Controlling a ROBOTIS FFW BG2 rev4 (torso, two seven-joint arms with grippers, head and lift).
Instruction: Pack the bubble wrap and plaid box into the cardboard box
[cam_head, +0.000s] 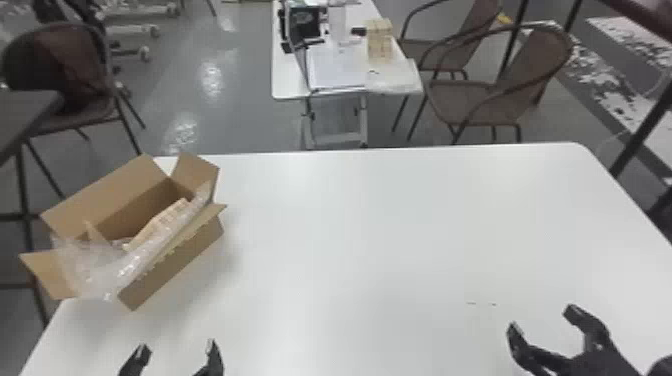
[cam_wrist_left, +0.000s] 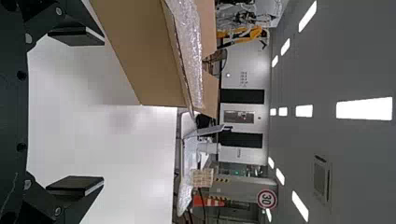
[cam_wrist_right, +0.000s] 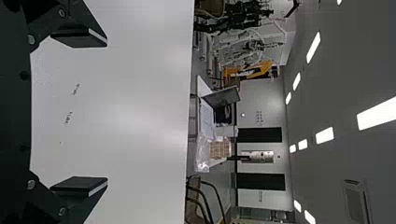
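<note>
A: Where does everything sit right now?

B: The cardboard box (cam_head: 187, 257) stands open on the table (cam_head: 380, 225), flaps spread. The plaid box (cam_head: 159, 224) is inside it, tilted, with the bubble wrap (cam_head: 137, 262) on the robot's side of it. That wrap rises along the near long wall and spills over the end flap (cam_head: 52, 275) on the robot's left.

A: Which hand is better placed?

B: The left claw (cam_head: 177, 347), easily. It's on the robot's side of the cardboard box, apart from it, with its fingers wide and nothing between them. The right claw (cam_head: 543, 320) is also wide and empty, but well off to the right of the cardboard box.

A: So what does the next move turn on?

B: The slant, I'd say. From the left claw, the loose wrap lies forward and a bit to the left. The cardboard box's long axis runs from near left to far right, and the plaid box lies roughly along it. A straight push could meet the near wall and shove everything.

A: Is the packing done?

B: Mostly, I think. Both items look loaded; the overhanging wrap probably wants tucking inward. Pulling at it might snag the flap or lift the plaid box.
</note>
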